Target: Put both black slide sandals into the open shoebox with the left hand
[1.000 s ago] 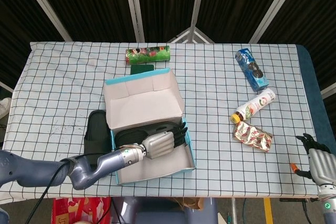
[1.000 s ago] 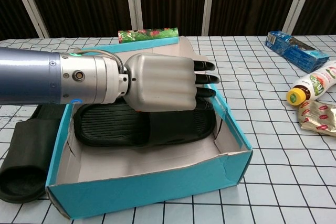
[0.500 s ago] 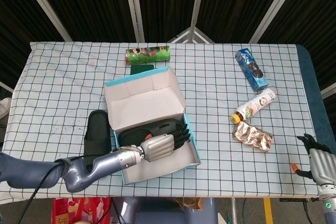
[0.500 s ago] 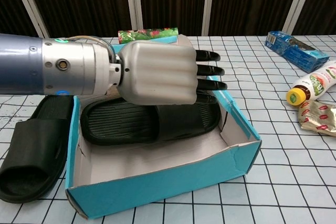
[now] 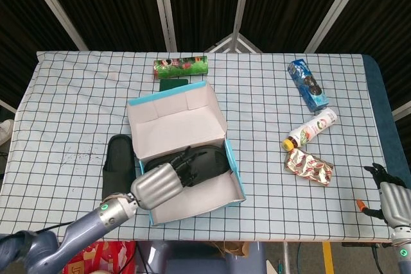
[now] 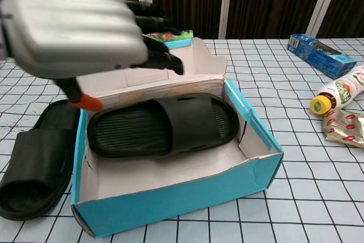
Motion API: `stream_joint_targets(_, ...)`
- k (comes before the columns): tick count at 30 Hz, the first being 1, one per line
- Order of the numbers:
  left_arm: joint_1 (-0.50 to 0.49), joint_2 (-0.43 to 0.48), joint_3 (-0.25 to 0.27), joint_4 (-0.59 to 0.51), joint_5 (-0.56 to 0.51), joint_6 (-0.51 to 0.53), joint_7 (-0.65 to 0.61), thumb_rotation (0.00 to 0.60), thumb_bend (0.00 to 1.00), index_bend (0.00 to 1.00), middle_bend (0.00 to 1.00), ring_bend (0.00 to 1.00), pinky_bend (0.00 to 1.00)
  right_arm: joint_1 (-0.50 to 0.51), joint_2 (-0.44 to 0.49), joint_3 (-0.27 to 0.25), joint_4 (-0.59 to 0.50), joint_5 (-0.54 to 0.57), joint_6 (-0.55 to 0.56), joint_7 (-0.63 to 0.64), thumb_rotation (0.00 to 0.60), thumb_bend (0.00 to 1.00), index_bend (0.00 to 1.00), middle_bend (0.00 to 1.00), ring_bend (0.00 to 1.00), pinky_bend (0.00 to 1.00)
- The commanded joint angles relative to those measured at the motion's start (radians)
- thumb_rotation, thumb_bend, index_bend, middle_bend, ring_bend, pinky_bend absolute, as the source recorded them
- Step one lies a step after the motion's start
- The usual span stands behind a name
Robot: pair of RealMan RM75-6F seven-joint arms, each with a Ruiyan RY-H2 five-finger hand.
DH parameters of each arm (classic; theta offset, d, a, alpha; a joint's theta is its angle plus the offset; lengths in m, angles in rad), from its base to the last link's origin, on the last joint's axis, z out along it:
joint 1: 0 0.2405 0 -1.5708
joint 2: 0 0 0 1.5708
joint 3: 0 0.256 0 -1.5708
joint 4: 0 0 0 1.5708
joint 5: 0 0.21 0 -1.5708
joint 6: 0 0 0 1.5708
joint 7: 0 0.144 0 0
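The open blue shoebox (image 5: 196, 205) (image 6: 176, 200) stands mid-table with its lid tipped up at the back. One black slide sandal (image 5: 204, 162) (image 6: 165, 126) lies flat inside it. The other black sandal (image 5: 119, 162) (image 6: 34, 166) lies on the table against the box's left side. My left hand (image 5: 159, 184) (image 6: 74, 29) hovers above the box's left front corner, blurred in the chest view, fingers stretched out and holding nothing. My right hand (image 5: 387, 192) rests off the table's lower right corner, empty.
A green printed tube (image 5: 181, 65) (image 6: 159, 38) and a dark green item (image 5: 174, 84) lie behind the box. To the right are a blue cookie pack (image 5: 307, 85) (image 6: 318, 54), a bottle (image 5: 311, 129) (image 6: 338, 95) and a foil packet (image 5: 309, 166) (image 6: 344, 126).
My left hand has lifted off the sandal in the box and drawn up and to the left. That sandal stays in the box, which slid slightly right.
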Motion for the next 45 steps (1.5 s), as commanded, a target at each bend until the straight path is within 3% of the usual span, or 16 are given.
stream_joint_targets(1,0.266,0.105,0.131,-0.066,-0.012,0.218,-0.293,0.6,0.17,0.15,0.21,0.0,0.03,-0.004,0.003,-0.001,-0.003,-0.012,0.01,0.008,0.6,0.29,0.18,0.11,0.21,0.16)
stream_joint_targets(7,0.416,0.073,0.15,0.094,0.048,0.309,-0.575,0.6,0.15,0.15,0.21,0.0,0.03,-0.005,0.004,-0.005,-0.004,-0.021,0.007,0.015,0.6,0.29,0.18,0.11,0.21,0.16)
stream_joint_targets(12,0.481,0.02,0.122,0.216,0.066,0.348,-0.681,0.6,0.14,0.15,0.21,0.0,0.03,-0.004,0.004,-0.007,-0.007,-0.023,0.005,0.009,0.6,0.29,0.18,0.11,0.21,0.16)
stream_joint_targets(19,0.524,-0.06,0.11,0.333,0.068,0.329,-0.676,0.6,0.13,0.15,0.2,0.0,0.03,0.0,0.006,-0.009,-0.009,-0.02,-0.005,0.008,0.6,0.29,0.18,0.11,0.21,0.16)
stream_joint_targets(35,0.63,-0.273,0.104,0.601,0.209,0.369,-0.649,0.6,0.12,0.14,0.18,0.0,0.0,0.003,0.007,-0.01,0.0,-0.021,-0.015,0.022,0.6,0.29,0.18,0.11,0.21,0.16)
stream_joint_targets(45,0.649,-0.317,0.08,0.666,0.244,0.367,-0.659,0.6,0.12,0.13,0.12,0.0,0.0,0.005,0.007,-0.009,0.004,-0.017,-0.02,0.026,0.6,0.29,0.18,0.11,0.21,0.16)
